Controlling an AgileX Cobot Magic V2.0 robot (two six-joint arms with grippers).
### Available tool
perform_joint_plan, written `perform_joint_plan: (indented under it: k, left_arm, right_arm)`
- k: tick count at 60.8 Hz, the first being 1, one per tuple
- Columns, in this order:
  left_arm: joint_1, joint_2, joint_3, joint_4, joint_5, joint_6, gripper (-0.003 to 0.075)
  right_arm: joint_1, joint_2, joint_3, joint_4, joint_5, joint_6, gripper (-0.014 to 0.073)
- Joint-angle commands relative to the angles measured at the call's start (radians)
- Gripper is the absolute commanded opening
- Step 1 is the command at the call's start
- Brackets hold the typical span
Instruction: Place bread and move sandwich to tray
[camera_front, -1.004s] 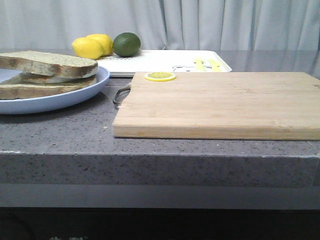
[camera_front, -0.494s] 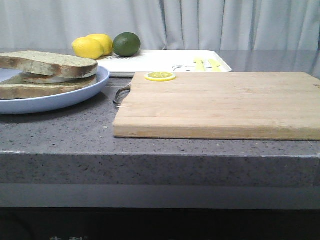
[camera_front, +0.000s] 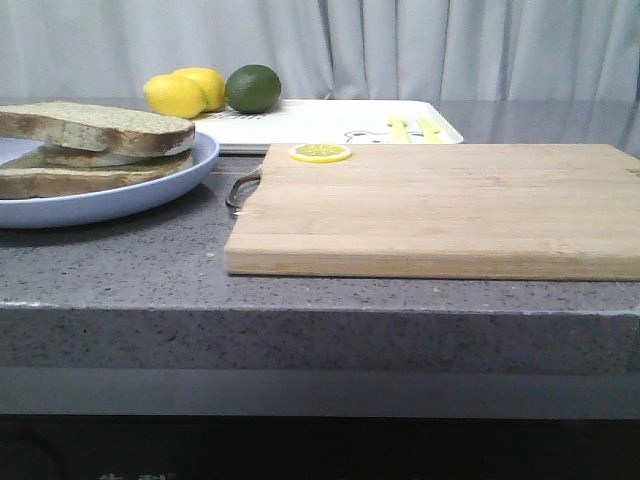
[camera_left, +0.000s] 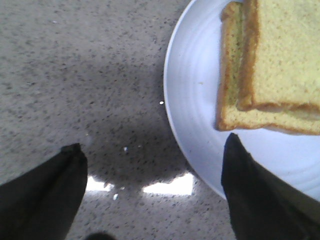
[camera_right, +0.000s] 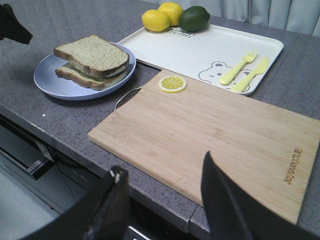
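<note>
Both hands are open and empty, the left hand (camera_left: 150, 195) over the blue plate's (camera_left: 192, 100) rim, the right hand (camera_right: 165, 200) above the cutting board (camera_right: 210, 135).

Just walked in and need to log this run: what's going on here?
Nothing is held yet. The sandwich sits stacked on the blue plate, its top slice already in place. The left tool hangs open at the plate's edge, one finger over the rim. The right tool is open above the board's near edge. The tray behind holds only fruit and toy cutlery.
</note>
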Motion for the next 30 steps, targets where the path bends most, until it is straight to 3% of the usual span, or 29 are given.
perform_joint_plan:
  k: [1,13,30]
  left_arm:
    - [0.042,0.035,-0.046,-0.118,-0.041,0.060,0.0544]
    - [0.063,0.122,-0.058,-0.155,-0.069,0.063,0.0531]
    - [0.063,0.198,-0.058,-0.289,-0.124,0.104,0.0341]
  right_arm:
    - [-0.009,0.017,-0.020,-0.001,-0.067,0.001,0.0360]
    - [-0.009,0.017,-0.020,-0.001,-0.067,0.001,0.0360]
    - [-0.009,0.017,-0.020,-0.001,-0.067,0.001,0.0360]
